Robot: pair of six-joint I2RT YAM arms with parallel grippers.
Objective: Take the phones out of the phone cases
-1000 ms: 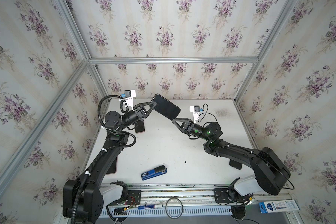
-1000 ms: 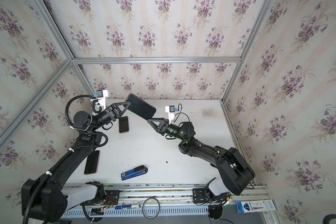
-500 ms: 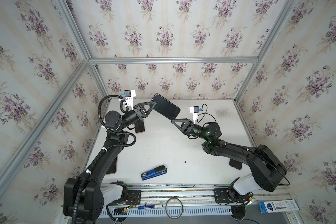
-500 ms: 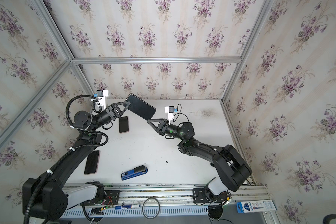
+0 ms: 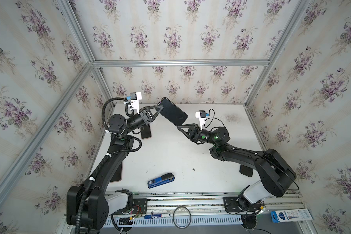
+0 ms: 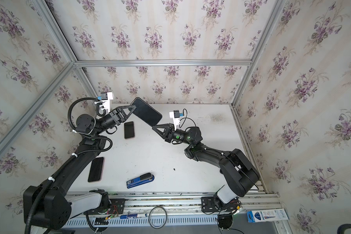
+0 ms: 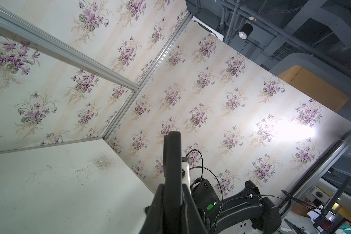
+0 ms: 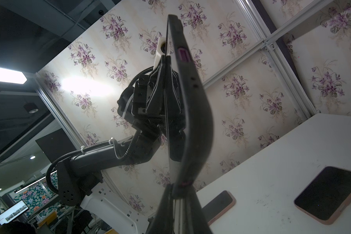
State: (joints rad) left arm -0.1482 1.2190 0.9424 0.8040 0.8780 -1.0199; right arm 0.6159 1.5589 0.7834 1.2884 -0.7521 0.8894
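Okay: blue-and-black stapler [image 5: 161,180] lies near the front edge of the white table [image 5: 170,154]. Further in, right gripper [image 5: 178,127] is pinched tight on the near corner of the black flexible case [image 8: 199,113] (bowed away from the black slab phone [image 5: 172,114]), both airborne mid-table. Beyond, left gripper [image 5: 161,106] clamps the phone's far end.

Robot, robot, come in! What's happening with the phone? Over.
Both tools shut: left tool on one end of the phone, right tool on the case corner. Phone held above the table, case bowing away. Blue stapler below, out of the way.
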